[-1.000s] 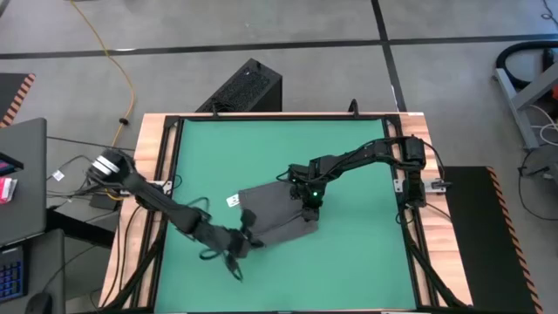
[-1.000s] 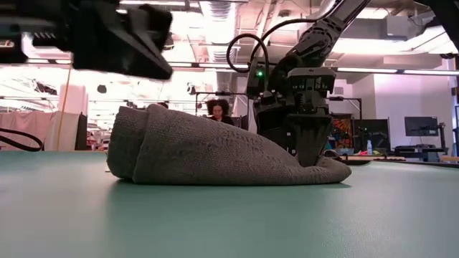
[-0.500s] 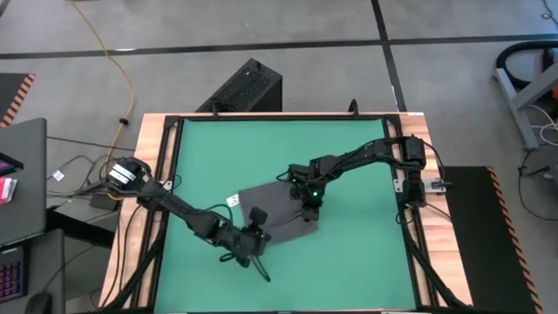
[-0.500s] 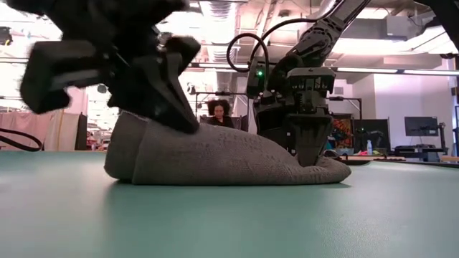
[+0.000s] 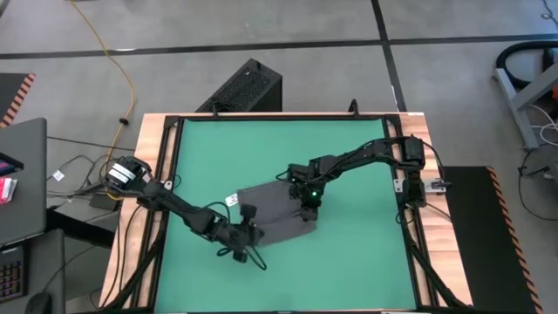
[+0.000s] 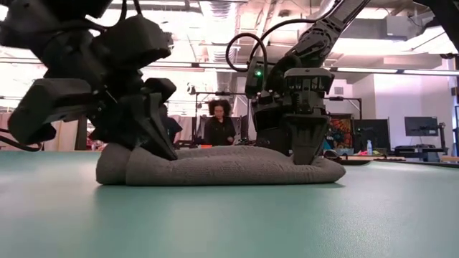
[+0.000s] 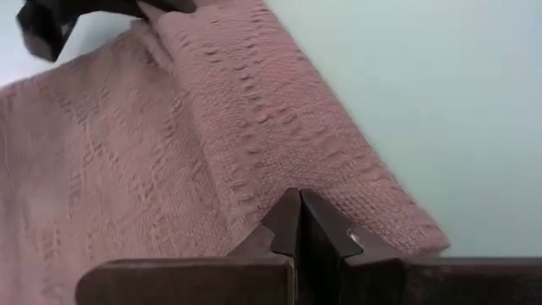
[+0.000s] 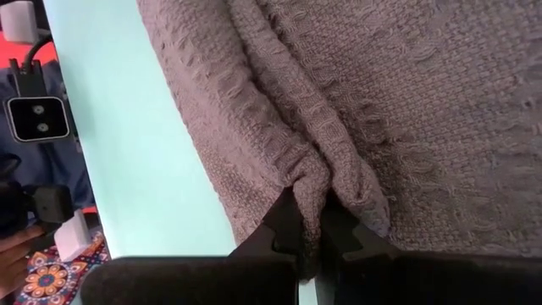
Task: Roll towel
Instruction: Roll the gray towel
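The towel [image 5: 277, 212] lies a little toward six o'clock of the green tabletop's [image 5: 349, 157] centre, a flattened, partly folded slab of dark grey cloth whose long axis runs from about eight o'clock to two o'clock, with its white label [image 5: 233, 201] poking out at the nine o'clock corner. Both arms are on it: the left gripper [image 5: 248, 228] sits at the towel's seven o'clock end with its jaws clenched together, pressing down on the folded edge rather than clearly pinching any cloth, while the right gripper [image 5: 308, 202] stands at the three o'clock end, clamped onto a pleat of the towel, as its wrist view shows. From table height the cloth reads as a low, thick, layered pad [image 6: 215, 166] with a rounded doubled edge under the left gripper [image 6: 154, 136] and a thin tail beyond the right gripper [image 6: 305, 154]. The weave is coarse, ribbed and limp, so it will likely sag and spring open unless the roll is pressed along that long axis
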Available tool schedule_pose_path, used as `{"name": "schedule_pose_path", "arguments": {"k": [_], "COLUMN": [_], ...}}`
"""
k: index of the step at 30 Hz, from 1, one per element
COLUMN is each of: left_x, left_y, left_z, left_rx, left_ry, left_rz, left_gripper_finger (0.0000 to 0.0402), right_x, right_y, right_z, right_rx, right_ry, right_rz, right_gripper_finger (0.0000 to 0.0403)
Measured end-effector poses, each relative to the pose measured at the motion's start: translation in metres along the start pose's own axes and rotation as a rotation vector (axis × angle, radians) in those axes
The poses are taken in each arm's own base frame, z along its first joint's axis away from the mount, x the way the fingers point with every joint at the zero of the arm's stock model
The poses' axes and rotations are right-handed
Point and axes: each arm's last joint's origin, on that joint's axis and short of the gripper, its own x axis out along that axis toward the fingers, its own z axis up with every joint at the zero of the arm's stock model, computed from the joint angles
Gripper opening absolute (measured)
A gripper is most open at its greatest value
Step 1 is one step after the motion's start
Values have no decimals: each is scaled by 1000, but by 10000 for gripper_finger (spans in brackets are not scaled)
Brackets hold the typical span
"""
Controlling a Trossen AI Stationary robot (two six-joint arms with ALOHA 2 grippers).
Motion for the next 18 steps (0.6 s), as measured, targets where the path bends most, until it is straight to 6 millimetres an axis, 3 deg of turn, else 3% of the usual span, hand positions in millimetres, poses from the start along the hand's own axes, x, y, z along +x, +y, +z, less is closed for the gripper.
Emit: {"name": "schedule_pose_path", "arguments": {"k": [8, 12, 18], "left_x": [0, -1, -1], "left_y": [-4, -6, -7], "left_z": [-27, -31, -33], "left_rx": [-100, -101, -87], "left_ry": [-20, -27, -21], "left_rz": [-3, -9, -20], "left_gripper_finger": [0, 0, 0], "right_x": [0, -2, -11], "right_y": [0, -3, -3], "right_z": [1, 1, -2], "right_rx": [-4, -20, -13], "right_ry": [-8, -7, 7], "right_rz": [-19, -20, -20], "right_gripper_finger": [38, 68, 78]}}
